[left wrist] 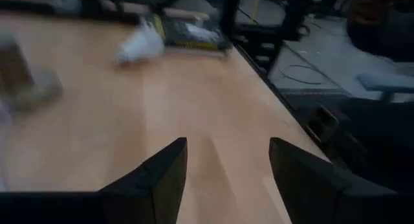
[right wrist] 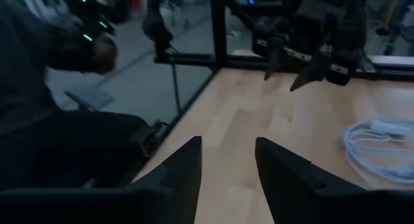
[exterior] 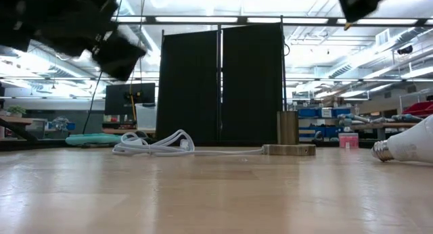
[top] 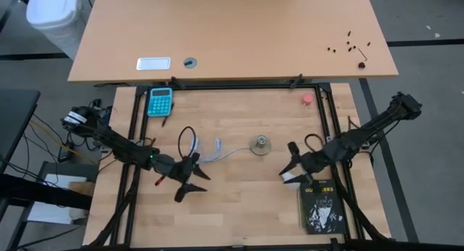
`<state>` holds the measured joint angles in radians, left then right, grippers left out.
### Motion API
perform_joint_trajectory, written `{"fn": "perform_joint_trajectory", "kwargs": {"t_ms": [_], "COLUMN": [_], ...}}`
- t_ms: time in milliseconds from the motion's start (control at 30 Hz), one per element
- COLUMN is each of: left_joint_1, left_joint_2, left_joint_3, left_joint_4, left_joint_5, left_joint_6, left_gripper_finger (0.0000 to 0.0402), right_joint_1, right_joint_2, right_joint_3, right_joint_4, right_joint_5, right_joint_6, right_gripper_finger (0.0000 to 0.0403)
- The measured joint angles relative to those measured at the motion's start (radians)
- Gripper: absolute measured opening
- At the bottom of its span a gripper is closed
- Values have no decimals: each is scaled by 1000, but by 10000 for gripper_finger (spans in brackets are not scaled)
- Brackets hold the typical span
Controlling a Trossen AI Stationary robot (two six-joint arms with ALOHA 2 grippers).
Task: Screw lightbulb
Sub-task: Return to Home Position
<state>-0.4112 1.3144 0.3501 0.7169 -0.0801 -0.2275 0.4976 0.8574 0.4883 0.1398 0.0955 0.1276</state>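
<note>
I see the lightbulb (top: pixel 291 178) lying on its side on the table, off to the right of the lamp socket (top: pixel 260 143) and toward the front edge, touching the black book (top: pixel 320 206). My right gripper (top: pixel 288 160) hangs just right of the socket, fingers (right wrist: pixel 178 172) partly closed and empty, the bulb close beside one tip. My left gripper (top: pixel 193 180) hovers on the socket's other side, past the white cord (top: pixel 206 151), fingers (left wrist: pixel 162 179) spread wide, holding nothing.
</note>
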Motion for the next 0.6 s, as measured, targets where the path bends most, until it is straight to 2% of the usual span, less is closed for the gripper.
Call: {"fn": "perform_joint_trajectory", "kwargs": {"t_ms": [167, 300, 467, 600], "left_joint_1": [0, 0, 0, 0], "left_joint_2": [-1, -1, -1, -1], "left_joint_3": [-88, -169, -257, -305], "left_joint_4": [159, 364, 510, 506], "left_joint_5": [177, 269, 270, 213], "left_joint_6": [-100, -125, -121, -130], "left_gripper_finger": [201, 172, 145, 140], "right_joint_1": [7, 17, 20, 15], "right_joint_2": [-172, -271, -335, -335], "right_joint_3": [-97, -126, -127, -128], "right_joint_4": [5, -8, -72, -69], "right_joint_5": [-55, -71, -71, -25], "right_joint_6": [11, 3, 3, 1], "right_gripper_finger": [155, 153, 154, 153]}}
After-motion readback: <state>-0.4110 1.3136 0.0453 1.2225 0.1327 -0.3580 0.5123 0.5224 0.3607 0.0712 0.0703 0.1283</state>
